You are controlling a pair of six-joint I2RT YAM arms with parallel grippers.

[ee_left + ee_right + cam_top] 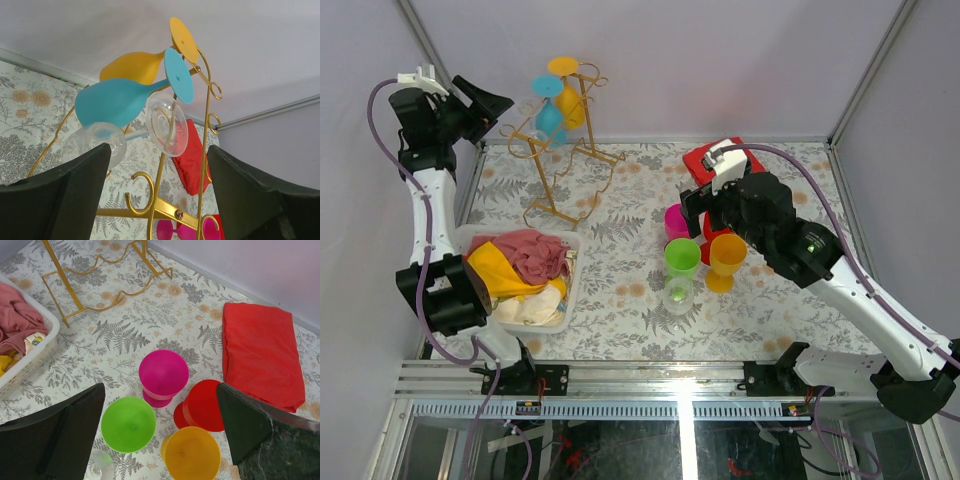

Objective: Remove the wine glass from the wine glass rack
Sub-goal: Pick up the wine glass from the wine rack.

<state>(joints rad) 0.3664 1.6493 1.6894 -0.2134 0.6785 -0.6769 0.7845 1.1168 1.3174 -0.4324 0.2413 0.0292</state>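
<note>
Gold wire wine glass rack (pixel 552 185) stands upright at far left of table. Blue wine glass (pixel 117 100), yellow wine glass (pixel 132 67) and clear wine glass (pixel 167 127) hang tilted on its upper hooks. Left gripper (pixel 492 112) raised level with hung glasses, apart from them, jaws spread wide, nothing held. Right gripper (pixel 160 390) above coloured cups (pixel 128 422), jaws apart, empty.

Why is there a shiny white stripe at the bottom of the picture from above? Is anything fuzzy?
Top view: that stripe is probably glare, a light reflecting below the table. Left wrist view: the left claw's fingers are dark, nearly featureless. Right wrist view: sharp, evenly lit.
</note>
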